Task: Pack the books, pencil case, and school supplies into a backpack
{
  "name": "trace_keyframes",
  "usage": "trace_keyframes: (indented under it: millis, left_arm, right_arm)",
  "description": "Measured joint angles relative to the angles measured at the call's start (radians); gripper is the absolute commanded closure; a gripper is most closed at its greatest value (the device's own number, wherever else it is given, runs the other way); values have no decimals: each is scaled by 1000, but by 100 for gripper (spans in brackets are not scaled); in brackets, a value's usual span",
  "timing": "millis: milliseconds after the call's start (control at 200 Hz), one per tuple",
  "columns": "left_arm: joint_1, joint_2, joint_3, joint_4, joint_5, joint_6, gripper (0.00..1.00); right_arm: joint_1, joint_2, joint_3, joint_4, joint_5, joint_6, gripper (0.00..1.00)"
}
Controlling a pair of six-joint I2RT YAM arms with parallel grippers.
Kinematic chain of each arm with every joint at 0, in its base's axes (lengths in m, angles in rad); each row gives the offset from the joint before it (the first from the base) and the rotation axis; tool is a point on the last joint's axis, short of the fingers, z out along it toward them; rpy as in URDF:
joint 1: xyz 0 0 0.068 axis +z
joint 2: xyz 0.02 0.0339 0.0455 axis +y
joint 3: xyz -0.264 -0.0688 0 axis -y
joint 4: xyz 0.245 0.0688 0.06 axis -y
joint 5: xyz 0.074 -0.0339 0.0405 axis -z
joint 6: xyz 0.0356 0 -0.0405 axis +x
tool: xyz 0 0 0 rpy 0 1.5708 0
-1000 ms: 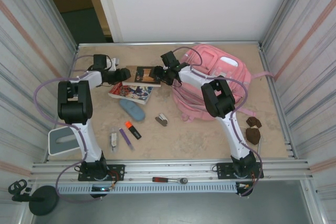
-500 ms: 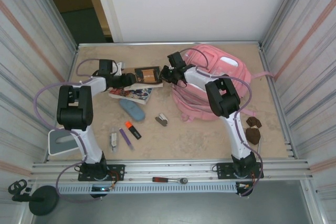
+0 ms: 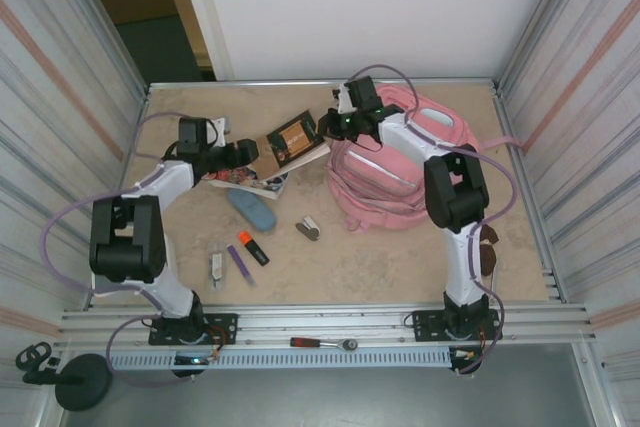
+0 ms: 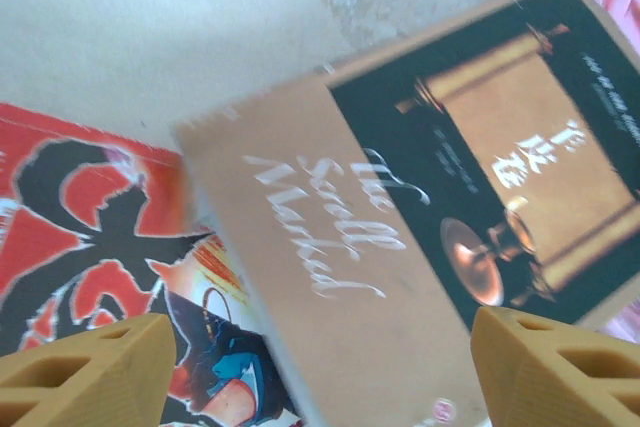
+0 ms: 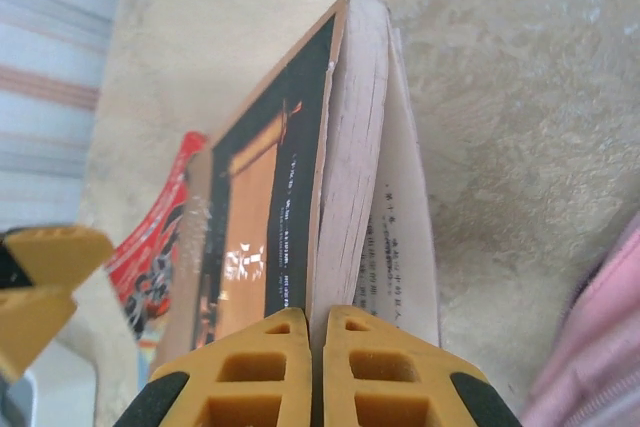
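The right claw [image 3: 336, 125] pinches the brown book [image 3: 292, 137] by one edge, tilted up just left of the backpack [image 3: 400, 177]. The left claw [image 3: 248, 152] gapes wide at the book's other end, and the book's long axis runs between the claws toward the backpack.

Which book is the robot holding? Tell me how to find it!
Find the big pink backpack. Just left of it, the right hand pinches the brown-tan book by its edge. Its cover has a dark picture with a scroll, unlike the red cartoon book lying beside it.
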Motion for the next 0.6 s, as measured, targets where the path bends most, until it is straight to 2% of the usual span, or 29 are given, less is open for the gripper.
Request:
trace_keyframes:
  millis: [140,271,601]
  left_arm:
    - [11,-33,-6,66,14,34,15]
    - [11,-22,26,93,97,101,14]
    - [-21,200,295,48,377,274,7]
  right_arm:
    - [-18,-65,-13,-17,-75,-116,100]
    - [-20,-85,-9,-43,-129,-211,100]
    - [-47,-104,-7,-119,-235,-373,100]
